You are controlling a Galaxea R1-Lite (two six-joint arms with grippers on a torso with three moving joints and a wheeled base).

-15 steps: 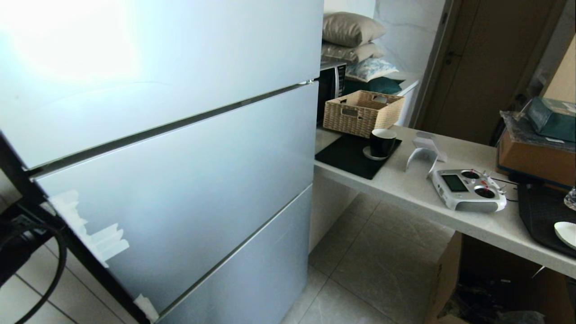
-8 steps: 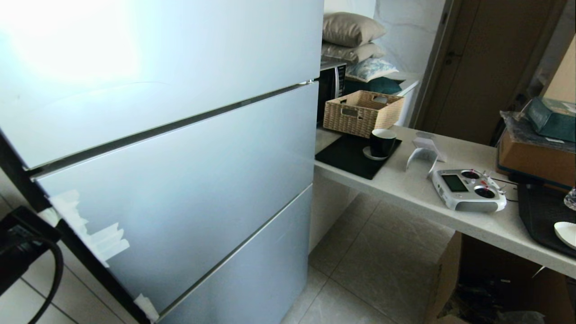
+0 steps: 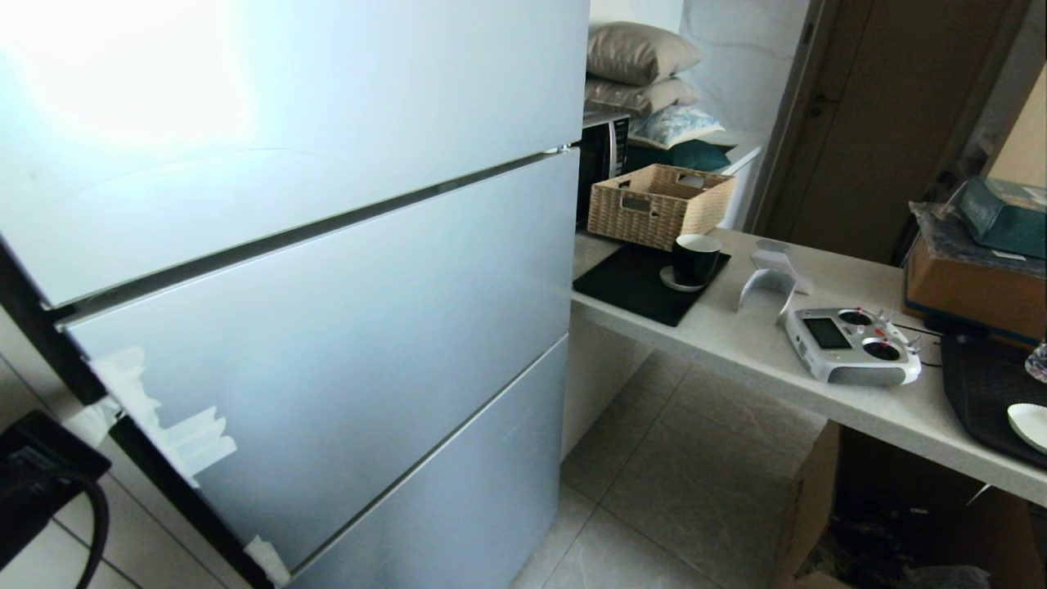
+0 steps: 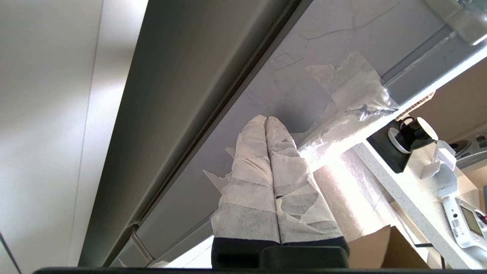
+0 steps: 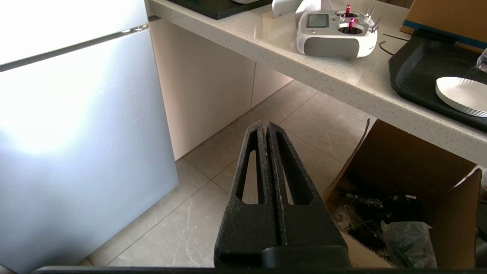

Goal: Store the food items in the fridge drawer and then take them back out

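The pale blue fridge (image 3: 311, 270) stands closed, so the fridge drawer and the food items are hidden. My left gripper (image 4: 266, 118), its fingers wrapped in white tape, is shut and empty. It points nearly level at the fridge's left edge, near torn white tape (image 4: 354, 87) on the door. In the head view only the left arm's dark body (image 3: 37, 483) and white-taped fingers show at the lower left. My right gripper (image 5: 264, 125) is shut with nothing in it and hangs over the tiled floor (image 5: 213, 167), right of the fridge (image 5: 76, 125).
A stone counter (image 3: 752, 343) runs to the right of the fridge with a wicker basket (image 3: 658, 204), a black cup (image 3: 695, 260), a white remote controller (image 3: 851, 345) and a black tray (image 5: 430, 72) holding a paper plate (image 5: 462, 95). An open cardboard box (image 5: 411, 198) sits under the counter.
The left arm has drawn back and down at the lower left of the head view. The fridge, counter and right arm have not moved.
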